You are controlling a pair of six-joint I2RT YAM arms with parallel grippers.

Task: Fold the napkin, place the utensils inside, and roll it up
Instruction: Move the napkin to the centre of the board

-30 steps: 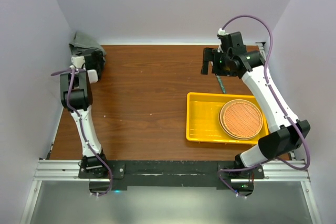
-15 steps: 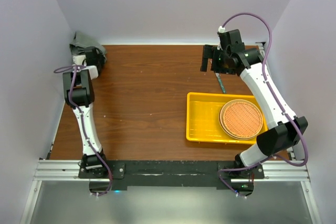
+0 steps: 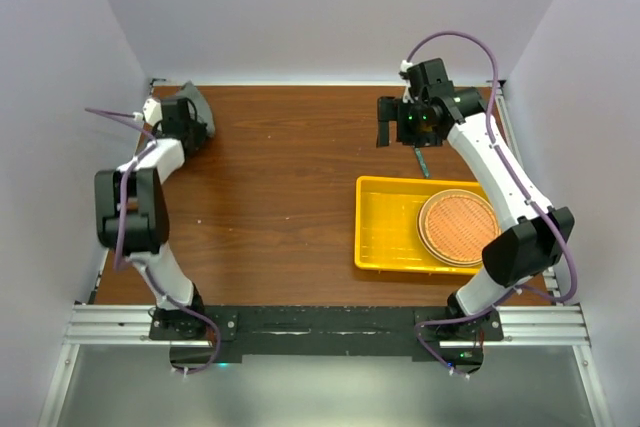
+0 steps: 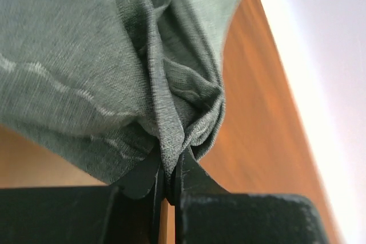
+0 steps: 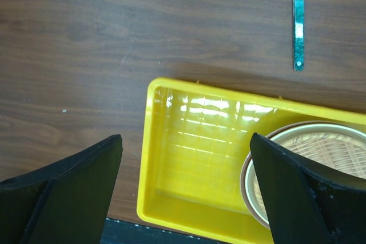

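Fingers [image 4: 142,176] of the left gripper [image 4: 168,167] are clamped shut on a bunched fold of the napkin [image 4: 103,50]. The cloth hangs crumpled from them at the far left corner of the table [image 3: 280,177], with its pale stitched line showing. The right gripper [image 5: 186,158] hovers above the table near the far left corner of the yellow tray [image 5: 189,141], its fingers spread wide and holding nothing. A round woven mat [image 5: 320,158] sits in the tray's right half. One thin teal utensil [image 5: 298,27] lies flat on the bare wood just beyond the tray's far edge, apart from both grippers.

By my reading the first step is in hand: getting the napkin out of the corner so it can be folded. Next it needs carrying toward the open middle and spreading flat, likely with the right gripper taking a second corner. The bunching may resist that.
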